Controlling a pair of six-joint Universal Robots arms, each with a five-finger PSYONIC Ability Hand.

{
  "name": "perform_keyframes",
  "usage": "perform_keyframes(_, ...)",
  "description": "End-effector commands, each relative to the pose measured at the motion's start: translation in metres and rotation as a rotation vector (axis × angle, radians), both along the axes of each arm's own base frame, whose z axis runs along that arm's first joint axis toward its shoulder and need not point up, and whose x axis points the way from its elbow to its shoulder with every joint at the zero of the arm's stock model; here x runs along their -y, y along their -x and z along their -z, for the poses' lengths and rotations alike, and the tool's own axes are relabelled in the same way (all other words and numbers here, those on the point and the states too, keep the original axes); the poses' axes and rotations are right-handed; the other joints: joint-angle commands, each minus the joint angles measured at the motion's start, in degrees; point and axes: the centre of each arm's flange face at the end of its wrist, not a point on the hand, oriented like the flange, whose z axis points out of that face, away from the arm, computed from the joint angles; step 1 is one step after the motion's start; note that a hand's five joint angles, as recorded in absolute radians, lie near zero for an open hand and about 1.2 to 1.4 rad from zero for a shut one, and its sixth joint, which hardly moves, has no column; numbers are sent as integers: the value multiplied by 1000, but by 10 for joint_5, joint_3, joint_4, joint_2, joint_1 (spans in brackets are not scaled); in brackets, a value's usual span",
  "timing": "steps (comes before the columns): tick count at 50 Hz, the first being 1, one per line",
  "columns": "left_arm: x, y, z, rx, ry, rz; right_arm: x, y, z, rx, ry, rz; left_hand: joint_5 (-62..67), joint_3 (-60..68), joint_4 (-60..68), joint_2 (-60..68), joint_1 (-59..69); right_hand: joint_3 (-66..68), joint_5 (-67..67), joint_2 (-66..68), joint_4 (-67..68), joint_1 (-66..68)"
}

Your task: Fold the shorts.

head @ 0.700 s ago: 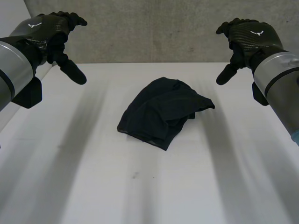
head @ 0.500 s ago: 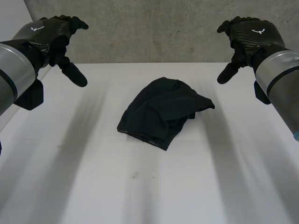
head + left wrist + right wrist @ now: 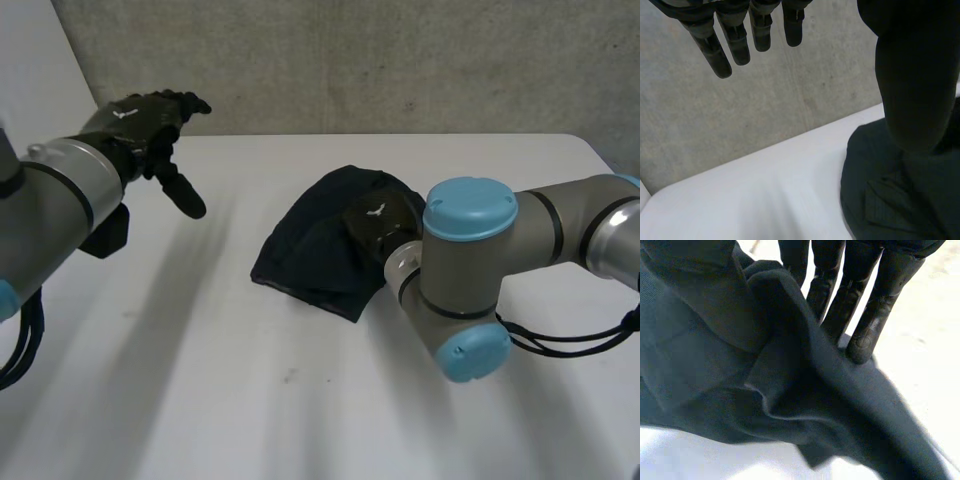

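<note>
Dark, crumpled shorts (image 3: 310, 250) lie in a heap in the middle of the white table (image 3: 200, 380). My right arm reaches across from the right, and its hand (image 3: 375, 222) rests on the right side of the heap. In the right wrist view the thumb and fingers (image 3: 865, 335) pinch a raised fold of the shorts (image 3: 790, 405). My left hand (image 3: 150, 125) hovers above the table's far left, apart from the cloth, with straight, spread fingers (image 3: 735, 35) that hold nothing. Bare tabletop lies beneath its thumb.
A grey concrete wall (image 3: 350, 60) rises behind the table's far edge. My right arm's elbow (image 3: 470, 270), with light-blue caps, stands over the table just right of the shorts. Bare tabletop stretches in front and to the left.
My right arm has swung down from its raised place at the right onto the shorts, and its hand has closed on a fold. My left hand has shifted slightly inward and lower.
</note>
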Motion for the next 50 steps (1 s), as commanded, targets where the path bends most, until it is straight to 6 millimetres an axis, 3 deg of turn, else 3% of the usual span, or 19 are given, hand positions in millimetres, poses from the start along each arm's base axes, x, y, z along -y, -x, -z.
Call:
perform_keyframes(1, 14, 11, 38, 17, -54, 17, 13, 47, -81, 100, 115, 86, -27, -20, -14, -7, -1, 140, 153, 128, 131, 237)
perform_keyframes(3, 15, 17, 51, 19, -73, 31, 2, 52, -106, 138, 155, 29, -27, -20, -14, -7, -1, 140, 153, 128, 131, 237)
perform_keyframes(7, 6, 43, 85, 33, -131, 98, -6, 51, -119, 152, 166, -22, -27, -20, -14, -7, -1, 140, 153, 128, 131, 237)
perform_keyframes(8, 1, 52, 102, 36, -168, 119, -7, 52, -122, 153, 168, -20, -27, -20, -14, -7, -1, 140, 153, 128, 131, 237)
perform_keyframes(12, -12, 74, 125, -14, -225, 163, -16, 58, -140, 164, 175, -14, -27, -20, -14, -7, -1, 140, 153, 128, 131, 237)
perform_keyframes(17, -10, 88, 131, -108, -227, 164, -26, 60, -145, 178, 124, -19, -27, -20, -14, -7, -1, 140, 153, 128, 131, 237)
perform_keyframes(24, 15, 97, 155, -107, -212, 94, -33, 66, -149, 192, 103, -14, 22, 29, 35, 42, 48, 140, 153, 128, 131, 237)
perform_keyframes(26, 21, 97, 160, -92, -207, 54, -36, 68, -152, 194, 104, -12, 91, 98, 103, 111, 117, 140, 153, 128, 131, 237)
perform_keyframes(29, 32, 95, 163, -71, -179, -25, -39, 69, -149, 192, 88, -12, 584, 591, 597, 604, 610, 140, 153, 128, 131, 237)
perform_keyframes(30, 34, 94, 162, -71, -170, -42, -39, 69, -147, 193, 77, -10, 672, 679, 685, 692, 698, 140, 153, 128, 131, 237)
perform_keyframes(34, 49, 85, 150, -77, -124, -108, -38, 73, -142, 203, 48, 3, 673, 680, 686, 693, 699, 140, 153, 128, 131, 237)
perform_keyframes(38, 81, 41, 106, -93, -29, -236, -43, 73, -129, 216, -14, -3, 673, 680, 686, 693, 699, 140, 153, 128, 131, 237)
perform_keyframes(39, 92, 19, 83, -99, 26, -284, -44, 72, -128, 217, -22, -8, 673, 680, 686, 693, 699, -8, 5, -20, -17, 90)
perform_keyframes(41, 102, 0, 59, -106, 91, -323, -47, 71, -123, 201, -42, -10, 673, 680, 686, 693, 699, -509, -496, -522, -519, -412)
perform_keyframes(43, 114, -24, 27, -107, 197, -370, -50, 73, -117, 173, -85, -5, 673, 680, 686, 693, 699, -560, -547, -572, -569, -463)
perform_keyframes(45, 119, -33, 5, -112, 274, -382, -50, 75, -115, 166, -118, 0, 673, 680, 686, 693, 699, -560, -547, -572, -569, -463)
perform_keyframes(47, 122, -40, -27, -133, 396, -375, -50, 77, -112, 158, -140, 6, 673, 680, 686, 693, 699, -560, -547, -572, -569, -463)
perform_keyframes(50, 122, -39, -56, -164, 511, -345, -50, 78, -112, 161, -134, 7, 673, 680, 686, 693, 699, -560, -547, -572, -569, -463)
